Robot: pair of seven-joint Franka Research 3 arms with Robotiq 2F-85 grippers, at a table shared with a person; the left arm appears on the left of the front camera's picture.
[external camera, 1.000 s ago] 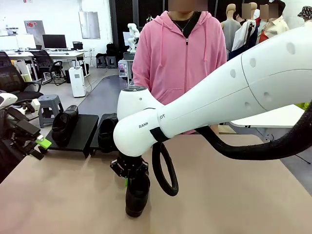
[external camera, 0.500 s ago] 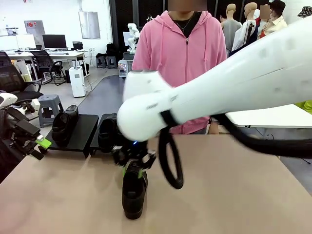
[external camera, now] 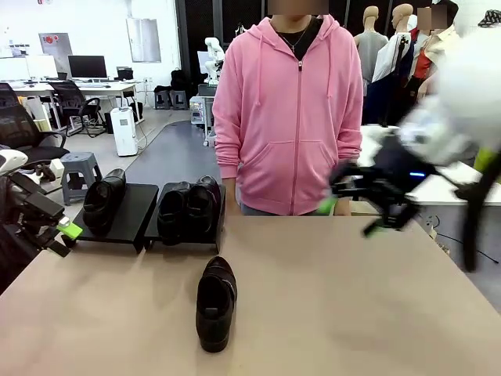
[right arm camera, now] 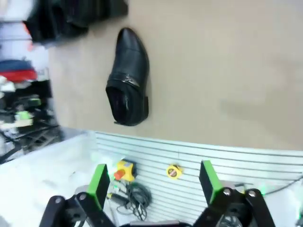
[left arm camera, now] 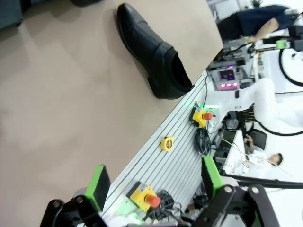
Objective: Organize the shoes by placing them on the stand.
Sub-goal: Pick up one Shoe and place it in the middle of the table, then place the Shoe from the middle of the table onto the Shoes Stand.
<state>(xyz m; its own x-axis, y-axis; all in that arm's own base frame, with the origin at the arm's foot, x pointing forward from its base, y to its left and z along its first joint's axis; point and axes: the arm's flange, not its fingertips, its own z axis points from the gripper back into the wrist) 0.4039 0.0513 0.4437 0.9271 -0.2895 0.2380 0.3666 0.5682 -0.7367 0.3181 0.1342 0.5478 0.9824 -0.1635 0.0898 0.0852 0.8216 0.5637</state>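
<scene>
A: Nearest us, one loose shoe [external camera: 215, 302] lies on the table [external camera: 352, 313], toe pointing at the stand [external camera: 125, 215]. Both grippers are empty, jaws apart: the left gripper [external camera: 61, 232] beside the stand, the right gripper [external camera: 350, 205] well off to the right.

B: Risks?

A: A grasp on that glossy leather could slip, I'd guess. Farther back, three shoes sit on the stand; one [external camera: 103, 200] alone on the left panel. There's room beside it, but a careless placement might knock it off the edge.
</scene>
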